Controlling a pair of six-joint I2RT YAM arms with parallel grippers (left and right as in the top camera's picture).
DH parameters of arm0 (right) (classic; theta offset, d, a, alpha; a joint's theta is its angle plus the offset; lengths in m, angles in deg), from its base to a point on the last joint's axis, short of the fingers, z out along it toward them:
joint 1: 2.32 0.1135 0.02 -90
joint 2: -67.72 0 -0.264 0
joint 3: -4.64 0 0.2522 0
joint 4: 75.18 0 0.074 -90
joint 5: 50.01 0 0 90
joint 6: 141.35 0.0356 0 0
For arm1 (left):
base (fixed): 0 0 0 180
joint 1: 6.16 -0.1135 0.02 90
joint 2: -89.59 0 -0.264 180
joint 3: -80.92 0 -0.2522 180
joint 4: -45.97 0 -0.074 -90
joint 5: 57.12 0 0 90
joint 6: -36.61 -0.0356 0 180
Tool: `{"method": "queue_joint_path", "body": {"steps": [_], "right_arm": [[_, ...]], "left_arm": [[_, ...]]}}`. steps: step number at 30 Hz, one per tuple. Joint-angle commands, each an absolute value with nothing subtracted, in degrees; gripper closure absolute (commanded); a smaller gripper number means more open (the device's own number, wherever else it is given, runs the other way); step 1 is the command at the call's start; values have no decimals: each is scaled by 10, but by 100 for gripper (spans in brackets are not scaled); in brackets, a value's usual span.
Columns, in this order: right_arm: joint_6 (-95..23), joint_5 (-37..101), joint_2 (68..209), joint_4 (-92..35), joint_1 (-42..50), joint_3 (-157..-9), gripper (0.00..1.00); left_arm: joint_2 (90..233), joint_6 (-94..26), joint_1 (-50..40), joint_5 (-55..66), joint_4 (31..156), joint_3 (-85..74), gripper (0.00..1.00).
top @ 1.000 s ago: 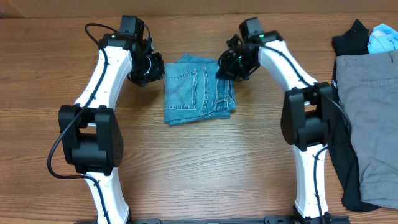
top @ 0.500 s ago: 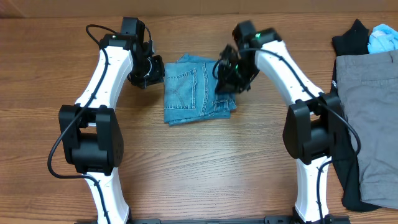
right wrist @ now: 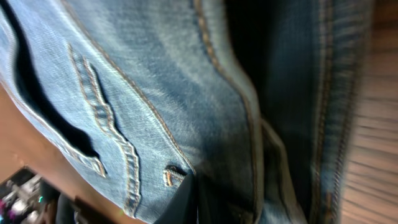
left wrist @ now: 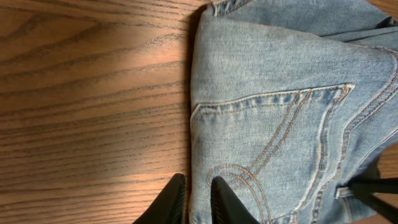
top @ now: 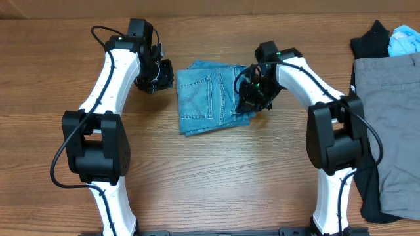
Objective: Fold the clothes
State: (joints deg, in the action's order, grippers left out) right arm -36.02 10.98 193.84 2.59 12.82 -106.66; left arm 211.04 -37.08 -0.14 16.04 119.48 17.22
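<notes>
On the brown wooden table [top: 216, 177] I see the pair of light blue denim jeans [top: 210, 98], folded into a compact, nearly square bundle. It lies flat between the two white arms, a little toward the far side of the table. One stitched back pocket faces up, and its curved orange seams are clear in the left wrist view. The left gripper [top: 163, 77] stands just beside the left edge of the bundle. Its two dark fingertips [left wrist: 173, 198] are apart only by a narrow gap, one over the wood and the other over the denim, with the edge of the jeans running between them. I cannot tell if they touch the cloth. The right gripper [top: 251, 97] is at the right edge of the bundle, where the layers look a bit bunched. Its fingers [right wrist: 189, 199] are closed together with denim pressed all around them, but none is pinched between them. The right wrist view is very near to the cloth and partly blurred. Well apart, at the right end of the table, lies a pair of grey trousers [top: 390, 131] on a black garment [top: 371, 42], and a small light blue cloth [top: 403, 40] sits at the far corner, touching the black one.
</notes>
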Motion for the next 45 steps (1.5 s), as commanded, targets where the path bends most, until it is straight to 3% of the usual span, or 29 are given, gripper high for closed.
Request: {"method": "queue_joint_path", "body": {"steps": [1,4,9,12,15,17,26,31,34,36,37,39,41,42,45], "right_arm": [[-344,160,1880,7,116,-1123,83],[-333,155,1876,-24,115,-1168,68],[-328,155,1883,-89,115,-1170,64],[-328,155,1900,-109,115,-1163,71],[-320,134,1934,-122,115,-1163,90],[-320,118,1958,-131,115,-1163,96],[-287,217,2031,-141,82,-1163,96],[-273,239,2028,-87,48,-1207,94],[-277,241,2024,-22,32,-1275,87],[-277,241,2022,32,25,-1334,81],[-277,241,2020,64,24,-1367,73],[-277,241,2015,125,23,-1428,42],[-283,240,2011,193,23,-1490,15],[-291,239,2008,229,23,-1521,0],[-293,239,2003,301,25,-1574,0]], "left_arm": [[2106,-382,3,168,1192,180,79],[2106,-382,3,168,1191,180,78],[2107,-382,3,168,1190,180,78],[2108,-382,3,168,1189,180,78],[2109,-382,3,168,1188,180,78],[2110,-382,3,168,1188,180,78],[2111,-382,3,167,1195,179,77],[2111,-382,3,167,1200,179,75],[2111,-382,3,164,1199,175,68],[2111,-382,4,159,1198,168,51],[2111,-382,4,159,1197,163,48],[2111,-382,6,159,1190,149,39],[2111,-382,6,158,1179,128,10],[2111,-384,6,151,1167,113,0],[2111,-407,6,111,1135,80,0]]}}
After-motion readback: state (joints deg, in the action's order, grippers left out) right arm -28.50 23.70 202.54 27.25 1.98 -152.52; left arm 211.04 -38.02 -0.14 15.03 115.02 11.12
